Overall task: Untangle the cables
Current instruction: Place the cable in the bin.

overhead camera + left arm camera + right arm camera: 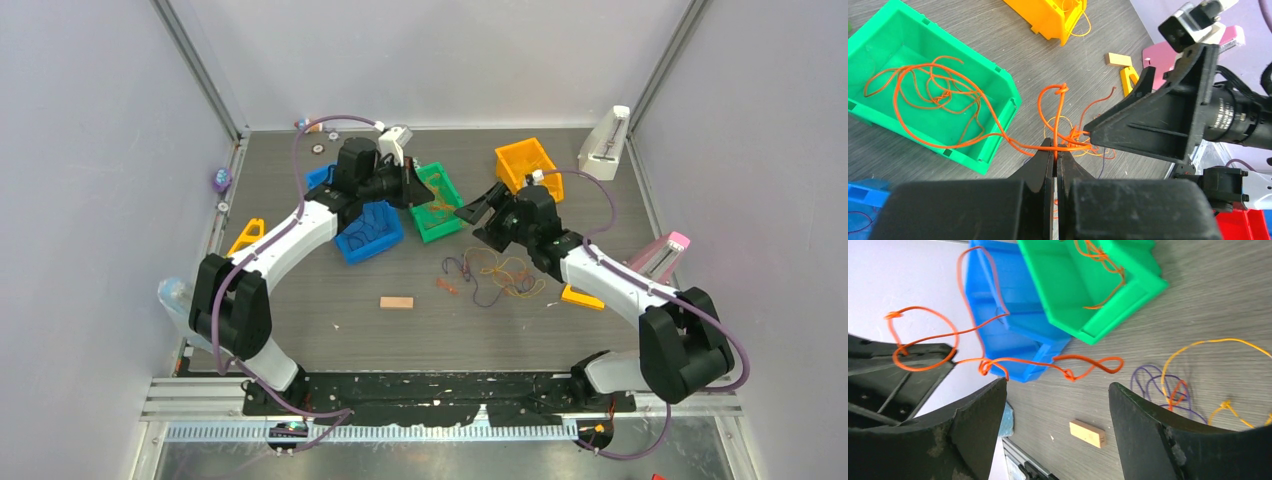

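My left gripper [1055,149] is shut on a thin orange cable [1060,115] and holds it in the air beside the green bin [1008,85]. One part of this cable loops in the air; the other runs past my right gripper. In the top view the left gripper [414,186] is over the green bin [450,190]. My right gripper [1057,385] is open and empty, its jaws wide apart just under the hanging orange cable [1088,359]. It sits close to the left gripper in the top view [478,210]. A loose tangle of yellow, purple and orange cables [495,275] lies on the table.
A blue bin [368,232] sits left of the green bin, and an orange-yellow bin [527,165] at the back right. A wooden block [396,302] lies mid-table. A yellow piece [582,297] and a pink-topped stand [662,255] are at the right.
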`<state>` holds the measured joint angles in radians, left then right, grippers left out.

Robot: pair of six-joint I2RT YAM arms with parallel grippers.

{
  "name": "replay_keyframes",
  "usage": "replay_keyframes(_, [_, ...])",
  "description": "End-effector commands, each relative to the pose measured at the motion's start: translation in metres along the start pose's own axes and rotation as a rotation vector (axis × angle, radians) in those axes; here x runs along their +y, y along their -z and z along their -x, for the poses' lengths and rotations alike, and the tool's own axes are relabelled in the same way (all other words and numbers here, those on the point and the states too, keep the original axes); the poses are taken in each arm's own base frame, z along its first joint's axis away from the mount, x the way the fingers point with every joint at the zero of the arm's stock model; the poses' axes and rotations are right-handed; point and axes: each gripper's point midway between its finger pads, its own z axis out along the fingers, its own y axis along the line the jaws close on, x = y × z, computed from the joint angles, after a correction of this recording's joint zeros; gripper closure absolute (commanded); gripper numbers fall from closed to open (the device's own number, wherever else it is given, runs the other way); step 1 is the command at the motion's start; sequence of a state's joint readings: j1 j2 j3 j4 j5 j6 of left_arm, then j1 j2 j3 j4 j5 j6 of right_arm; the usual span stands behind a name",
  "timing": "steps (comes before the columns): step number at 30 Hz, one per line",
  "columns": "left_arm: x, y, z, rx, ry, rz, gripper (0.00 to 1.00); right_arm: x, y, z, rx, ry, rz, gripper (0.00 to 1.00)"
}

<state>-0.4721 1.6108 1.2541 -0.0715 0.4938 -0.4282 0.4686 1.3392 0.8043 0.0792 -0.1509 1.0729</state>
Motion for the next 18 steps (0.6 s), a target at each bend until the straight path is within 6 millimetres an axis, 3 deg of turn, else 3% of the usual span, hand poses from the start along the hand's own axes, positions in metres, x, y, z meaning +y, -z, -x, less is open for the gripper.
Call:
replay_keyframes(1, [-0.011, 0.006, 0.021, -0.068, -0.052, -0.019, 1.00, 0.002, -0.001, 0.003, 0.015, 0.004, 0.036, 0.21])
replay_keyframes(5, [-0.009, 0.004, 0.021, -0.063, -0.048, -0.014, 1.00, -0.008, 0.004, 0.011, -0.015, 0.093, 0.001, 0.24])
replay_keyframes(10, [-0.008, 0.003, 0.018, -0.058, -0.034, -0.009, 1.00, -0.019, 0.006, 0.011, -0.017, 0.109, -0.017, 0.37])
replay_keyframes(15, [-0.011, 0.002, 0.018, -0.059, -0.032, -0.017, 1.00, -0.025, -0.006, 0.007, 0.003, 0.068, -0.019, 0.40])
replay_keyframes(18, [-0.015, 0.000, 0.017, -0.053, -0.032, -0.025, 1.00, -0.024, -0.016, 0.010, -0.006, 0.064, -0.008, 0.50])
